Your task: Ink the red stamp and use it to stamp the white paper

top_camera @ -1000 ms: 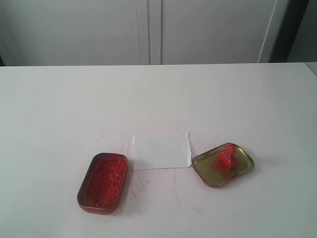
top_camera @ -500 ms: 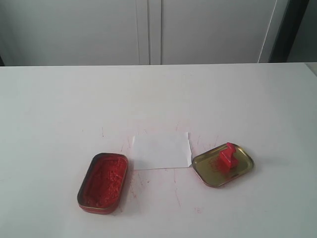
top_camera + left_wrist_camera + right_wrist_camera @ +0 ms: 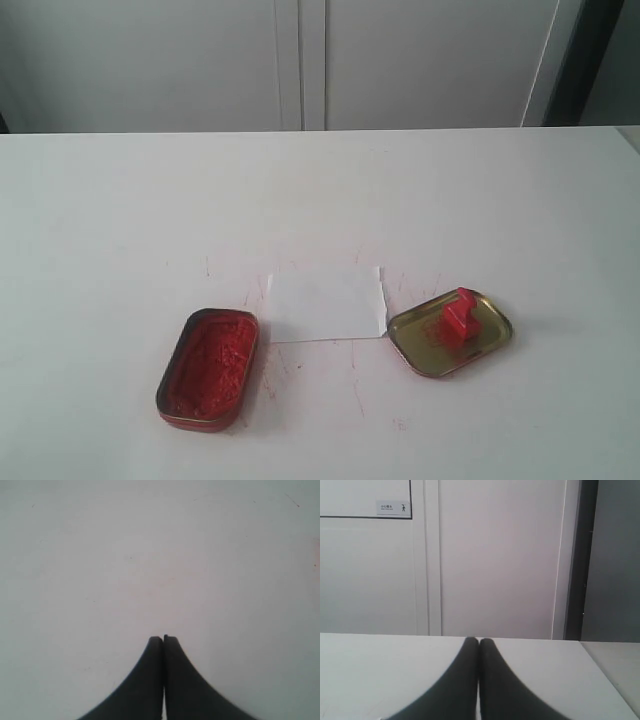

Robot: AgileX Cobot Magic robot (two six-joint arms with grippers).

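The red stamp [image 3: 460, 315] lies in the gold tin lid [image 3: 495, 338] on the white table, right of centre in the exterior view. The white paper [image 3: 327, 303] lies flat between that lid and the open tin of red ink paste [image 3: 209, 367] at the left. Neither arm shows in the exterior view. My left gripper [image 3: 163, 639] is shut over bare tabletop with nothing between its fingers. My right gripper [image 3: 479, 641] is shut too, high over the table and facing the back wall, holding nothing.
Faint red smears mark the tabletop [image 3: 355, 385] around the paper and tins. A pale cabinet wall [image 3: 300, 60] runs behind the table's far edge, with a dark upright strip [image 3: 585, 60] at the right. The table's right corner [image 3: 600, 665] shows in the right wrist view.
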